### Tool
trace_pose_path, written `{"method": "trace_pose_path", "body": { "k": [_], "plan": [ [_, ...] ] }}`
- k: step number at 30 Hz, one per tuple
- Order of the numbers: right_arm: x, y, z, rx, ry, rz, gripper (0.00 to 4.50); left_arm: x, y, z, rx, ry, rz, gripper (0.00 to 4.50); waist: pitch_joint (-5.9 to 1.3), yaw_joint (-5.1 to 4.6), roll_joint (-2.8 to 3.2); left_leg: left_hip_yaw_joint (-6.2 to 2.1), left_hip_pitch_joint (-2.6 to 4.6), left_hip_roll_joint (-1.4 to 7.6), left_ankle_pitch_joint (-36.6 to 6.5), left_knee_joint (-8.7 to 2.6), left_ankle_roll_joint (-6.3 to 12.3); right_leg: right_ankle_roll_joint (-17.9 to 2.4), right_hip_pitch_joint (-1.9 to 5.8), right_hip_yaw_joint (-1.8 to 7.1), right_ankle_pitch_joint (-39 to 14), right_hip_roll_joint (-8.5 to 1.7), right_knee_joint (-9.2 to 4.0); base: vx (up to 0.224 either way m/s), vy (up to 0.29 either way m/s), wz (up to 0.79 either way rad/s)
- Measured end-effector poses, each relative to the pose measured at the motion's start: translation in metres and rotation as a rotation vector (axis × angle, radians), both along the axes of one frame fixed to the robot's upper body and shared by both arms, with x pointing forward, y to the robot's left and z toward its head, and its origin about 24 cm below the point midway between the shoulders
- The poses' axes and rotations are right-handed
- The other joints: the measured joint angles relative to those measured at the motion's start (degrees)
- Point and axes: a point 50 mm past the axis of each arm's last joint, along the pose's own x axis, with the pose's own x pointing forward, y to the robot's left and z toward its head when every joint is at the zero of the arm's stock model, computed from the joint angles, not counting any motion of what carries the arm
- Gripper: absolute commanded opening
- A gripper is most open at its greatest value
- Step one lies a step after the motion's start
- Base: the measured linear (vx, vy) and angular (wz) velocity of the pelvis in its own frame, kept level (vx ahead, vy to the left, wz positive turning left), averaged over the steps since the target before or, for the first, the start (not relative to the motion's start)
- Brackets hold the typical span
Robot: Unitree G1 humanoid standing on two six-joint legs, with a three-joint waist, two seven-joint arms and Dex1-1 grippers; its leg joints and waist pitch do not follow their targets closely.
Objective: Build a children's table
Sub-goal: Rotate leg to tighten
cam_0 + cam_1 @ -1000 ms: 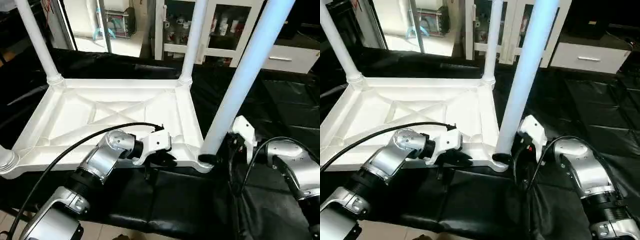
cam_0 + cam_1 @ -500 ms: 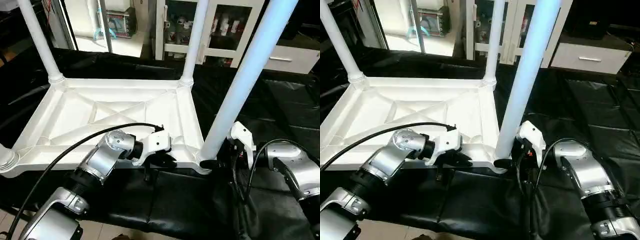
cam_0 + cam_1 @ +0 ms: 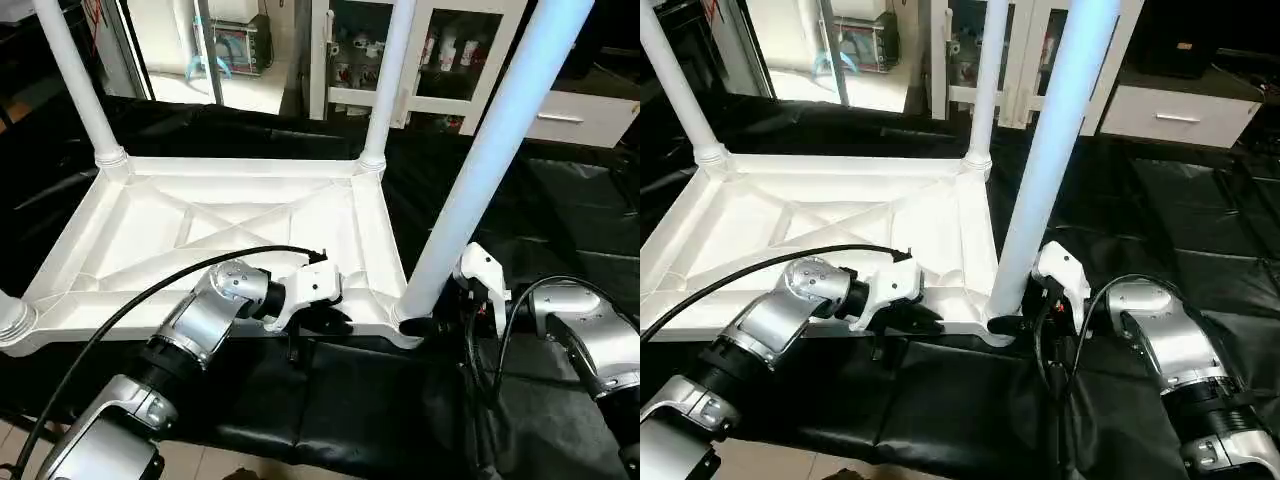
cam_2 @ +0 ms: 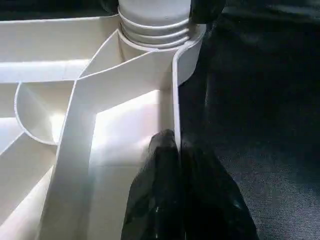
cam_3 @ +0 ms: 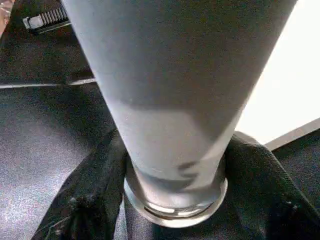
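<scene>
Leg tops cut off by frame edge. Children's table (image 3: 230,225) lies upside down on black mat (image 3: 560,220). Left gripper (image 4: 176,150) pinched shut on near rim. Right gripper (image 5: 175,165) fingers hug near-right leg (image 3: 480,170) at socket; grip firmness unclear.

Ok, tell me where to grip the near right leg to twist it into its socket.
Grip the near right leg low, just above its corner socket, coming level from the robot's right, as the right gripper does. The tube is round and upright, so fingers can straddle it.
</scene>
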Motion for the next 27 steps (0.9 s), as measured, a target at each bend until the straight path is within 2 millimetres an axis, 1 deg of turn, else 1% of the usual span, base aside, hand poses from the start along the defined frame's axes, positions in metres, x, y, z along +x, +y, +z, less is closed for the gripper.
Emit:
{"method": "trace_pose_path", "body": {
  "k": [3, 5, 6, 8, 9, 11, 12, 14, 17, 19, 23, 26, 27],
  "plan": [
    [0.002, 0.002, -0.004, 0.015, 0.0, -0.048, 2.53, 0.002, 0.001, -0.001, 0.005, -0.001, 0.032, 0.0, -0.05, -0.2, -0.1, 0.0, 0.04, 0.02, 0.0, 0.1, -0.01, -0.01, 0.02, 0.01, 0.01, 0.01, 0.09, 0.0, 0.0, 0.0],
    [0.013, 0.005, -0.011, 0.055, -0.005, -0.213, 2.53, 0.012, -0.002, -0.002, 0.002, -0.016, 0.138, 0.0, -0.12, -0.66, -0.36, -0.02, 0.33, 0.03, 0.01, 0.2, -0.03, -0.12, 0.22, 0.02, 0.09, 0.03, 0.15, 0.0, 0.0, 0.0],
    [0.02, 0.008, -0.013, 0.06, -0.019, -0.295, 2.52, 0.017, -0.006, -0.002, 0.012, -0.03, 0.184, 0.0, -0.09, -1.2, -0.37, -0.03, 0.35, 0.02, 0.01, 0.23, -0.03, 0.0, 0.23, 0.02, 0.02, 0.03, 0.06, 0.0, 0.0, 0.0],
    [0.03, 0.013, -0.017, 0.076, -0.042, -0.475, 2.52, 0.026, -0.018, -0.004, 0.006, -0.041, 0.293, 0.0, -0.07, -1.85, -0.47, -0.03, 0.38, -0.02, 0.01, 0.26, -0.04, 0.04, 0.3, 0.04, 0.0, 0.03, -0.02, 0.0, 0.0, 0.0],
    [0.036, 0.017, -0.019, 0.085, -0.061, -0.614, 2.52, 0.032, -0.029, -0.004, 0.005, -0.047, 0.378, 0.0, -0.06, -2.05, -0.49, -0.04, 0.36, -0.04, 0.02, 0.32, -0.04, 0.05, 0.3, 0.08, -0.01, 0.02, -0.03, 0.0, 0.0, 0.0],
    [0.042, 0.023, -0.022, 0.098, -0.082, -0.81, 2.52, 0.036, -0.045, -0.005, 0.005, -0.05, 0.467, 0.0, -0.06, -2.27, -0.45, -0.04, 0.34, -0.11, 0.02, 0.31, -0.04, 0.05, 0.29, 0.13, -0.01, 0.0, -0.07, 0.0, 0.0, 0.0],
    [0.045, 0.026, -0.022, 0.096, -0.097, -0.883, 2.52, 0.036, -0.052, -0.005, 0.004, -0.052, 0.493, 0.0, -0.06, -2.46, -0.42, -0.04, 0.33, -0.11, 0.02, 0.3, -0.04, 0.05, 0.28, 0.13, 0.0, 0.0, -0.09, 0.0, 0.0, 0.0],
    [0.046, 0.032, -0.022, 0.099, -0.111, -0.982, 2.52, 0.037, -0.06, -0.004, 0.004, -0.057, 0.52, 0.0, -0.11, -2.48, -0.32, -0.11, 0.33, -0.1, 0.01, 0.25, -0.04, 0.05, 0.29, 0.1, 0.0, 0.03, -0.05, 0.0, 0.0, 0.0],
    [0.047, 0.044, -0.021, 0.083, -0.142, -1.055, 2.52, 0.039, -0.065, -0.004, 0.003, -0.071, 0.537, 0.0, -0.16, -2.34, -0.18, -0.15, 0.35, -0.09, 0.02, -0.05, -0.06, 0.0, 0.27, 0.02, 0.03, 0.04, -0.05, 0.0, 0.0, 0.0],
    [0.048, 0.048, -0.021, 0.07, -0.158, -1.056, 2.51, 0.039, -0.066, -0.003, 0.003, -0.081, 0.538, 0.0, -0.2, -2.22, -0.12, -0.15, 0.35, -0.09, 0.01, -0.11, -0.06, 0.06, 0.27, 0.01, -0.02, 0.04, -0.07, 0.0, 0.0, 0.0],
    [0.049, 0.052, -0.019, 0.035, -0.198, -1.058, 2.51, 0.041, -0.066, -0.003, 0.01, -0.092, 0.543, 0.0, -0.19, -2.16, -0.13, -0.14, 0.36, -0.09, 0.01, -0.1, -0.06, 0.04, 0.28, 0.02, -0.01, 0.04, -0.11, 0.0, 0.0, 0.0],
    [0.046, 0.052, -0.017, 0.05, -0.22, -1.052, 2.51, 0.042, -0.065, -0.004, 0.01, -0.1, 0.541, 0.0, -0.16, -2.18, -0.12, -0.13, 0.36, -0.1, 0.01, -0.1, -0.06, 0.06, 0.28, 0.02, -0.01, 0.04, -0.15, 0.0, 0.0, 0.0],
    [0.045, 0.052, -0.017, 0.055, -0.227, -1.047, 2.91, 0.043, -0.064, -0.004, 0.01, -0.104, 0.539, 0.0, -0.15, -2.22, -0.1, -0.13, 0.36, -0.1, 0.01, -0.11, -0.06, 0.11, 0.28, 0.02, -0.03, 0.04, -0.15, 0.0, 0.0, 0.0]
  ]
}}
